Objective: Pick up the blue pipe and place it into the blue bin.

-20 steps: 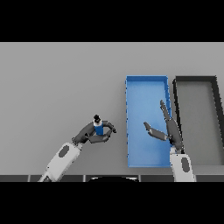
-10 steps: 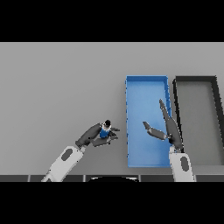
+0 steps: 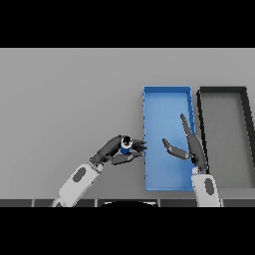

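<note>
1. Grasp stage complete, as judged from the scene: pipe clasped in the left hand, fingers and thumb curled round it, dark upper end showing above the blue body.
2. Transport stage partly complete: pipe just beside the left wall of the blue bin, outside it, over the grey table. Impossible to tell whether lifted clear of the table or only just above it.
3. Remaining, by judgement: carry across the near wall, lower over the bin floor, release. No part of the pipe inside the bin yet.
4. Left arm: entering from the lower left, forearm slanted up and to the right, fingertips pointing toward the bin and reaching close to its left wall.
5. Right hand: over the lower right part of the bin, holding nothing, fingers straight and pointing away from the body, thumb spread out to the left toward the pipe.
6. Right arm: rising almost vertically from the lower edge, near the bin's right wall.
7. Black bin: just right of the blue bin, not involved in the task.
8. Risk, by judgement: pipe striking the bin wall if carried across too low.
</note>
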Robot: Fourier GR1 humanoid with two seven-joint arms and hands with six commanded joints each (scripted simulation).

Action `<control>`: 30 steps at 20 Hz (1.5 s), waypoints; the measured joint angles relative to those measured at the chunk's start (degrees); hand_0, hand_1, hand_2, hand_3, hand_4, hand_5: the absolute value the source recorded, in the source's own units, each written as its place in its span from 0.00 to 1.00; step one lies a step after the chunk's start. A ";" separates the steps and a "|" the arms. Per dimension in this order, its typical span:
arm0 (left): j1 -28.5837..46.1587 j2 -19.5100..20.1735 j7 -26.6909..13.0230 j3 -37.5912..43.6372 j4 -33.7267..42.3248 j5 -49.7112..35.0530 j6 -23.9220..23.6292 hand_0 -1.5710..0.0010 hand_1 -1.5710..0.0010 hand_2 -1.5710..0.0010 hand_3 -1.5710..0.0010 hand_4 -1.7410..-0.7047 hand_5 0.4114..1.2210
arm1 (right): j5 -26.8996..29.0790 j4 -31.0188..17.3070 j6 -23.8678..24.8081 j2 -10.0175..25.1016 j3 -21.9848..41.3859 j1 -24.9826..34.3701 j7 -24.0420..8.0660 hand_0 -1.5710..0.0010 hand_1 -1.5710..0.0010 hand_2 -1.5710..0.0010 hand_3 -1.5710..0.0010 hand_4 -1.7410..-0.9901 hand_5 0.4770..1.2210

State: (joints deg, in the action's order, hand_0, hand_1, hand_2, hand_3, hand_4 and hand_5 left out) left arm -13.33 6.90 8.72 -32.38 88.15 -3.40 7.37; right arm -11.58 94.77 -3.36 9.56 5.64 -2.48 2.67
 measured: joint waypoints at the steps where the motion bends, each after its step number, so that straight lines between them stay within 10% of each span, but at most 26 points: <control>1: -1.05 -0.20 -0.98 0.25 -0.09 0.19 0.39 0.01 0.00 0.00 0.00 0.26 1.00 | 0.40 -0.01 -0.03 0.42 -0.57 0.12 0.20 1.00 1.00 1.00 1.00 0.82 0.12; 15: -0.58 -2.09 -4.39 1.86 1.18 1.32 4.51 0.00 0.00 0.00 0.00 0.26 1.00 | 0.37 3.22 1.36 -0.57 -0.52 -3.70 2.11 1.00 0.99 0.99 1.00 0.75 0.12; 20: -0.21 -2.34 -4.32 2.64 1.64 2.59 5.25 0.00 0.00 0.00 0.00 0.26 1.00 | 12.73 9.91 -6.76 2.16 -2.56 -1.82 7.01 1.00 0.99 0.99 1.00 0.77 0.15; 30: 0.88 -3.26 -4.34 3.35 2.33 5.49 7.02 0.00 0.00 0.00 0.00 0.26 1.00 | 21.06 24.81 -18.43 13.38 4.84 8.09 -9.92 1.00 1.00 1.00 1.00 0.65 0.06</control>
State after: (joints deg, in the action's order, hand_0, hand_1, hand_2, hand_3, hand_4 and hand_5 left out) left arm -12.45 3.64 4.37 -29.02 90.48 2.09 14.39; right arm 9.48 119.58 -21.79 22.93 10.48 5.60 -7.24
